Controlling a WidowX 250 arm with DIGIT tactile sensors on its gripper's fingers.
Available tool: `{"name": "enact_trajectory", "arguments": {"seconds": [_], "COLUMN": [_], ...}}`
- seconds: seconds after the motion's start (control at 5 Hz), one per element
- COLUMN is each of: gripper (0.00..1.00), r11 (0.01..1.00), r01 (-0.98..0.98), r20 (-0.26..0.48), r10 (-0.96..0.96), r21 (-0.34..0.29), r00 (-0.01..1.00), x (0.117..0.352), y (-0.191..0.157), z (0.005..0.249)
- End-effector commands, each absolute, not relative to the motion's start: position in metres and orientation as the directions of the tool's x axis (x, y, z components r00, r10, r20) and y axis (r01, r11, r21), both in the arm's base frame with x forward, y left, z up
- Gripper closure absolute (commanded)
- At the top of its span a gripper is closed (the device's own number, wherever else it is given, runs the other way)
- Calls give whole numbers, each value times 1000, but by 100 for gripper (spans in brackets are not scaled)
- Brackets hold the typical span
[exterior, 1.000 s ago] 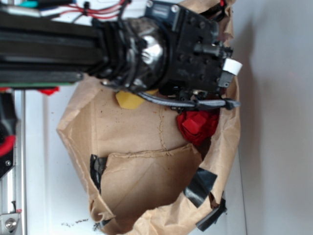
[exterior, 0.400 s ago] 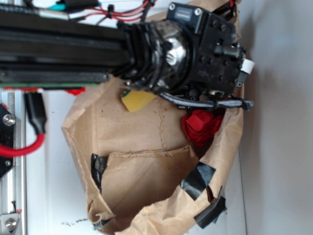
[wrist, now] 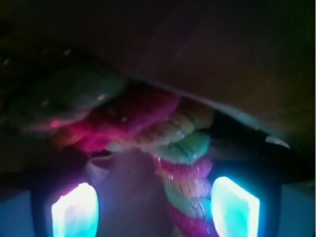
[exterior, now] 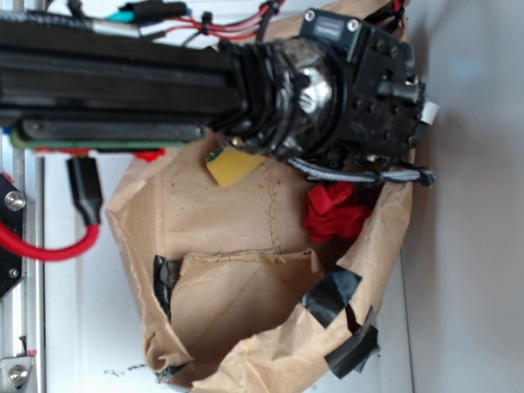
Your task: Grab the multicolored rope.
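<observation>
Wrist view: we see our gripper (wrist: 155,210) open around the rope (wrist: 182,168). Outside, a sponge (exterior: 232,166) and red cloth (exterior: 336,210) lie in a brown paper bag (exterior: 237,303) on a white table (exterior: 82,327).

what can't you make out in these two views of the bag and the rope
- Exterior view: the twisted red, yellow and green rope is fully hidden behind the black robot arm.
- Exterior view: the gripper's fingers are hidden by the wrist housing.
- Exterior view: the yellow sponge block is mostly visible below the arm.
- Wrist view: dark and blurred; the rope's ends are cut off, and contact with the glowing fingers is unclear.
</observation>
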State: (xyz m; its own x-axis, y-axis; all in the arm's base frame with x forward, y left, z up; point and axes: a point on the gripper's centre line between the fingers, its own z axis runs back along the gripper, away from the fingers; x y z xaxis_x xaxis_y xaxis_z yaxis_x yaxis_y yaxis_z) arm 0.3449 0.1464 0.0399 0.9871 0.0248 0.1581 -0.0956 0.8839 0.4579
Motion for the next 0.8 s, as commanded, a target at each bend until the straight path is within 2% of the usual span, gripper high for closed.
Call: {"name": "enact_trajectory", "arguments": {"seconds": [0.0,0.2,0.4,0.6], "gripper": [0,5,100,100], "r11": [856,857,854,853], "r01": [-181,-180,-194,-195], "r20": [228,228,238,237], "r10": [77,75,86,86], "r21": [484,482,482,485], "r00": [971,971,968,968], "x": [359,358,356,355], "y": [185,184,183,183], "z": [37,34,35,35]}}
